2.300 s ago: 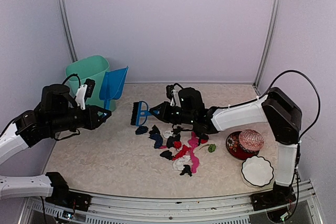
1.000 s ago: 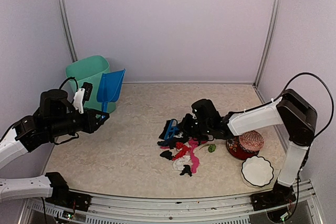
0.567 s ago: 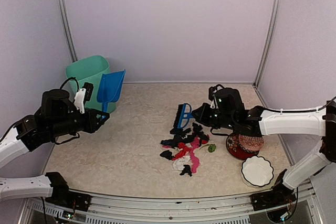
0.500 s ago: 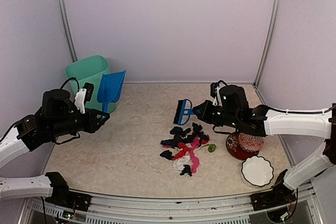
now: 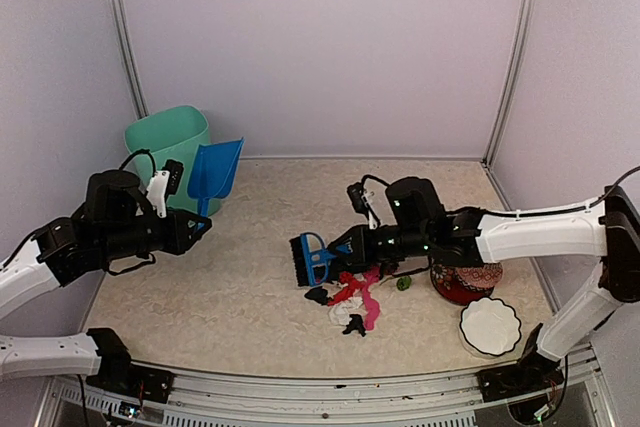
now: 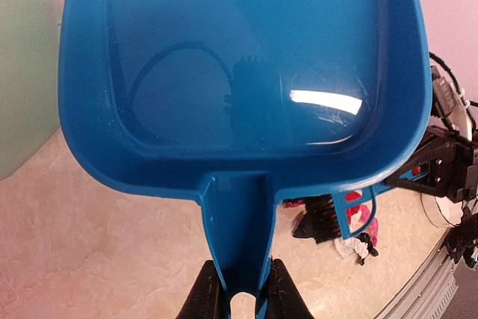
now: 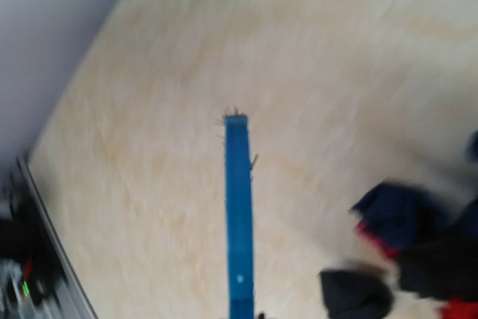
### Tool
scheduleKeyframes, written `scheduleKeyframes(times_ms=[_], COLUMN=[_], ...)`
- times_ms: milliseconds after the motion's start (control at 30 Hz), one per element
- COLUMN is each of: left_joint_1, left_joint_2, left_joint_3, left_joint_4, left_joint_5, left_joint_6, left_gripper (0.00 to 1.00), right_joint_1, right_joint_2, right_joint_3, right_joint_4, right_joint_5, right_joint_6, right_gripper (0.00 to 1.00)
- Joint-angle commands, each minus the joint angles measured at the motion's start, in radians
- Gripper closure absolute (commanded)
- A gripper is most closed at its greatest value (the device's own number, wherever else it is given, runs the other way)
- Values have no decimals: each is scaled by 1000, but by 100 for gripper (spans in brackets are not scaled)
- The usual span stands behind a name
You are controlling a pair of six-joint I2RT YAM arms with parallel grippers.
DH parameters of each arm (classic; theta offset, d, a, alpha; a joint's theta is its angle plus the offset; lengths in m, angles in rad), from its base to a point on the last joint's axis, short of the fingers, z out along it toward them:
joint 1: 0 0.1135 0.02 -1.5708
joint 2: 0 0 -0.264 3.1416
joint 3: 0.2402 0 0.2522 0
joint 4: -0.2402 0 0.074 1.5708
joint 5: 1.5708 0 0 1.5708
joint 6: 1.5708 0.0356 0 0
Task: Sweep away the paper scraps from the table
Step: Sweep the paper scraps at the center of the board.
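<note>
Blue tools are in both grippers, but judging from these views no scrap has been collected yet.

**Top external view.** The paper scraps [image 5: 355, 292] lie in one loose cluster right of centre on the counter [image 5: 240, 287], toward the near edge. The left gripper [image 5: 192, 228] grasps the dustpan [image 5: 215, 169], tilted up near the far-left corner beside a green bin [image 5: 165, 137]. The right gripper [image 5: 345, 245] is clamped on the brush [image 5: 310, 259], whose bristles sit at the cluster's left side. Open counter extends from there to the left edge. A red bowl [image 5: 462, 275] and a white bowl [image 5: 490, 326] crowd the near-right corner.

**Left wrist view.** The fingers pinch the dustpan handle, and the pan is empty.

**Right wrist view.** This view is blurred. The brush points toward bare counter with scraps to its right, and the fingers are out of frame.
</note>
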Motion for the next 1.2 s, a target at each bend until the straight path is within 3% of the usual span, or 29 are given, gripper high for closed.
scheduleKeyframes(times_ms=[0, 167, 433, 800, 1167], left_joint_1=[-6, -5, -5, -44, -274], left_joint_2=[14, 22, 25, 74, 165], left_joint_3=[6, 5, 2, 2, -3], left_joint_4=[16, 12, 10, 14, -86], left_joint_5=[8, 7, 12, 29, -117], left_joint_6=[5, 5, 4, -42, -257], left_gripper=[100, 100, 100, 100, 100], right_joint_1=[38, 52, 22, -41, -111], right_joint_2=[129, 251, 273, 84, -213], right_joint_3=[73, 142, 167, 98, 19], right_joint_4=[-30, -101, -266, -329, -338], right_joint_5=[-113, -85, 194, 295, 203], right_joint_6=[-63, -85, -112, -149, -181], right_gripper=[100, 100, 100, 100, 100])
